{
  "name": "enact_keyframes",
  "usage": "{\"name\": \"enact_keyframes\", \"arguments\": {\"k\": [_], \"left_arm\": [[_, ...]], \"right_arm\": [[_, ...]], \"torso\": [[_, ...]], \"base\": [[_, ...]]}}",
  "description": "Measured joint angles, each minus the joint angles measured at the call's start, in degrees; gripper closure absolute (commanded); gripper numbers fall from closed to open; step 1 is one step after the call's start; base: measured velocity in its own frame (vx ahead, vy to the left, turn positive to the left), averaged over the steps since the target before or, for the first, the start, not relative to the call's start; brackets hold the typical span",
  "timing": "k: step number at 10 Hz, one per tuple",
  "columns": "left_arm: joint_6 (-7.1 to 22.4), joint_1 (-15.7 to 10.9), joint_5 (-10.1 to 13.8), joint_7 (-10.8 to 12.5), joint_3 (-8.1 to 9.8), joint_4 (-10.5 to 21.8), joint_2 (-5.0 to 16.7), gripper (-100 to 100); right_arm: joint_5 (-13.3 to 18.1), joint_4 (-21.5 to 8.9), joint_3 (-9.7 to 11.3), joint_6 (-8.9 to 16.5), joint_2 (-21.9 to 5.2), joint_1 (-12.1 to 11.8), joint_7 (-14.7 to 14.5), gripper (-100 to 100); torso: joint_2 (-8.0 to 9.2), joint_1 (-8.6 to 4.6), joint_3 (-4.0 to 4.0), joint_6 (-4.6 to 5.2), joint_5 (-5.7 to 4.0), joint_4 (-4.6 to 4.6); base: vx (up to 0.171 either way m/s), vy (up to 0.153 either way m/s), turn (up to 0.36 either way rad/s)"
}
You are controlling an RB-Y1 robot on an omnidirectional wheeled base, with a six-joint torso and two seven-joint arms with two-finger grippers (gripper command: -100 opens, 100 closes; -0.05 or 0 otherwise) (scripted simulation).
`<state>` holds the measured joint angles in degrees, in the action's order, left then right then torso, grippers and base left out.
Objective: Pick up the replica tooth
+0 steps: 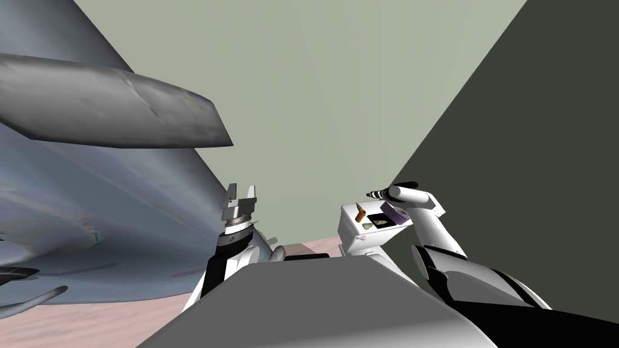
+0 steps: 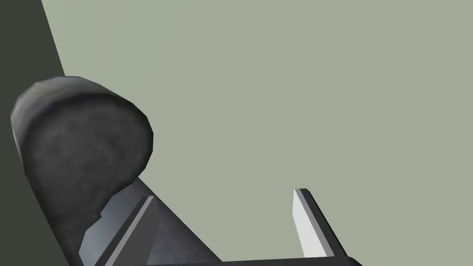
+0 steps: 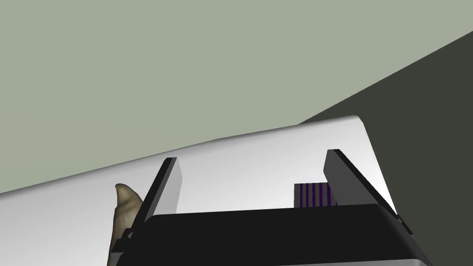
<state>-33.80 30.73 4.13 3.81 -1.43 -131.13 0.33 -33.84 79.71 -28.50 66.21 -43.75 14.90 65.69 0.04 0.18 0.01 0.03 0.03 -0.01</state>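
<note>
**Head view:** The left tool [image 1: 242, 191] is raised at about 9 o'clock from the white counter [image 1: 353, 241], well apart from it. The right tool [image 1: 376, 194] hovers over the counter's top. A small pale pointed piece, which I take for the replica tooth [image 1: 367, 226], lies on that top at about 7 o'clock from the right tool, so the right arm is clearly the nearer.

**Left wrist view:** The left tool [image 2: 224, 194] is released and empty, beside a dark grey roll [image 2: 78, 138].

**Right wrist view:** The right tool [image 3: 251, 157] is spread, gripping nothing. A purple striped block [image 3: 313, 195] sits between its blades. The tooth [image 3: 123, 205] stands just outside the blade farther from that block, with its long axis roughly along the blades. The tool probably must shift sideways to straddle it.
</note>
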Motion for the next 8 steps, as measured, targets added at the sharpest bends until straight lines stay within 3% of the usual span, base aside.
{"name": "enact_keyframes", "arguments": {"k": [8], "left_arm": [[0.0, 0.0, 0.0, 0.0, 0.01, 0.0, 0.0, 0]], "right_arm": [[-4.0, -10.4, -0.6, 10.6, -3.7, 2.1, 2.6, -100]], "torso": [[0.01, -0.07, 0.01, 0.05, -0.02, 0.0]], "base": [[0.003, 0.025, 0.106]]}}
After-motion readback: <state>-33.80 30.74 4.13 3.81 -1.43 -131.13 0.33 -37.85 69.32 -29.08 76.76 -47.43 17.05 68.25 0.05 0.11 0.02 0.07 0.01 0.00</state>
